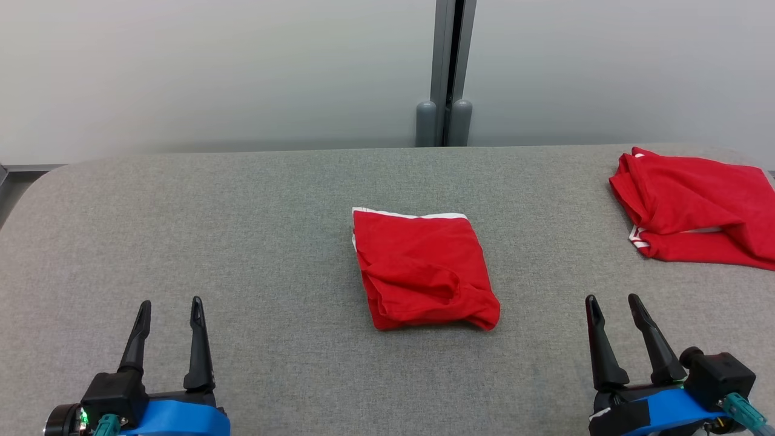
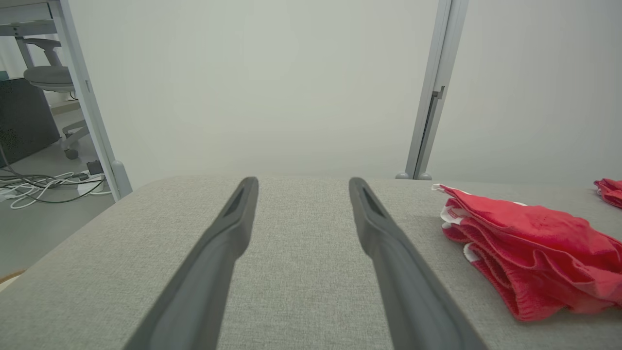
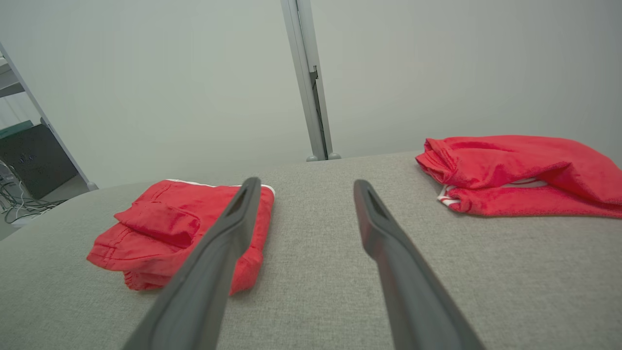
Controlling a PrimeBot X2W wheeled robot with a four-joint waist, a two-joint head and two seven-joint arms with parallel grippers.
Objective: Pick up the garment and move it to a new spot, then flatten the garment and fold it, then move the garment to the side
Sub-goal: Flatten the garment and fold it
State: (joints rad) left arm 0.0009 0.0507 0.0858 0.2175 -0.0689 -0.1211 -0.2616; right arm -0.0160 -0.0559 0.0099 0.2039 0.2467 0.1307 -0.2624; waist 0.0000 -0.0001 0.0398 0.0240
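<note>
A folded red garment (image 1: pixel 424 269) is seen lying at the middle of the grey tabletop (image 1: pixel 242 242), with white trim along its far edge. The left claw (image 1: pixel 170 304) and the right claw (image 1: pixel 612 299) are held near the front edge, each spread apart and empty. A second red garment (image 1: pixel 696 206) is bunched at the far right.

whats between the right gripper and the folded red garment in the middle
Just bare grey tabletop, seen in the head view, separates the right gripper from the folded garment.
</note>
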